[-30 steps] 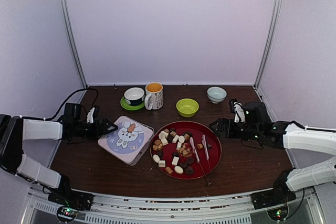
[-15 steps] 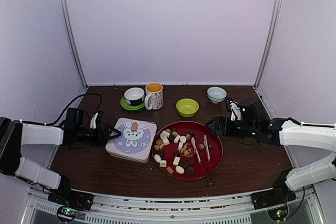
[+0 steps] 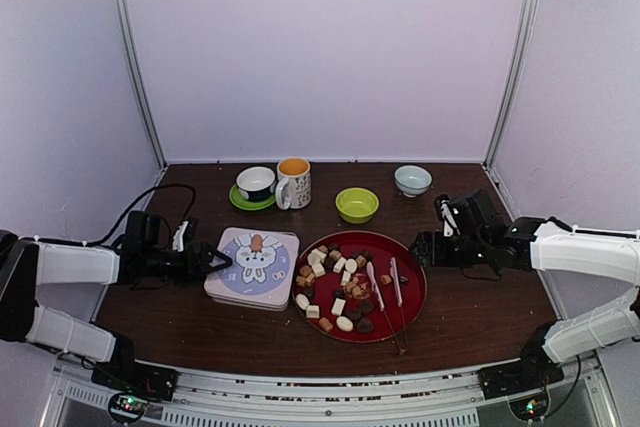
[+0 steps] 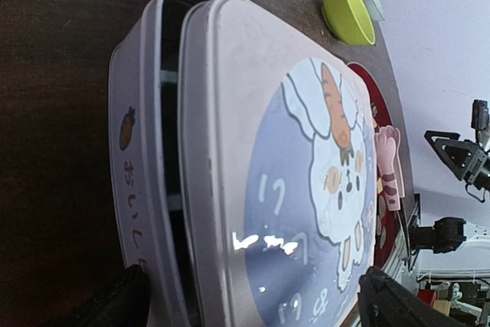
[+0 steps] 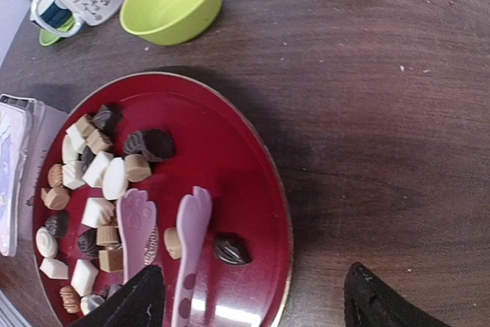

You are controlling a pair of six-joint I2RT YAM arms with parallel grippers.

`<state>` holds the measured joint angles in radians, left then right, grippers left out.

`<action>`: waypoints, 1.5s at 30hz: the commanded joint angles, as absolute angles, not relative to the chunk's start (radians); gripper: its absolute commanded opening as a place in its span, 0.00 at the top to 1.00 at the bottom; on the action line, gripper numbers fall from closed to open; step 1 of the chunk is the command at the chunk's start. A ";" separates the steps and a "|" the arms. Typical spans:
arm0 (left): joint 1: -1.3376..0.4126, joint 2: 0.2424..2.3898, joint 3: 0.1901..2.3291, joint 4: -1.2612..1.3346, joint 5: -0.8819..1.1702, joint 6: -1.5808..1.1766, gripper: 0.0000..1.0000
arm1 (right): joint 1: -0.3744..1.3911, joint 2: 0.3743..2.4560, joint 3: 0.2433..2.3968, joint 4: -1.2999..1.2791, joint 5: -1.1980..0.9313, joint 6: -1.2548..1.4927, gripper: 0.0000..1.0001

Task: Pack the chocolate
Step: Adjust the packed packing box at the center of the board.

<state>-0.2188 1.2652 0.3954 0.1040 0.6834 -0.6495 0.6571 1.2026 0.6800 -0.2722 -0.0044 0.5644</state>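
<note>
Reaching low and inward, left tool (image 3: pixel 218 259) gapes astride the tin (image 3: pixel 262 277); right tool (image 3: pixel 418 247) gapes empty beside the plate (image 3: pixel 412 289).

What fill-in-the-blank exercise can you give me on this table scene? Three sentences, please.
1. The chocolate lies on a round ____ plate.
2. The lid of the tin pictures a rabbit with an orange ____.
3. The left gripper and the right gripper are both ____, not shut.

Missing words: red; carrot; open.
</note>
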 commanded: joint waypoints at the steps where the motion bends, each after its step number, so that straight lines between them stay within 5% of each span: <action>1: -0.246 1.289 0.430 0.137 0.730 -0.651 0.03 | 0.662 1.228 0.709 -0.381 0.115 0.524 0.20; 15: -0.301 1.350 0.454 0.191 0.724 -0.678 0.03 | 0.646 1.428 0.788 -0.417 0.111 0.515 0.52; 45: -0.387 1.421 0.476 0.279 0.709 -0.732 0.03 | 0.574 1.600 0.868 -0.491 0.253 0.608 0.47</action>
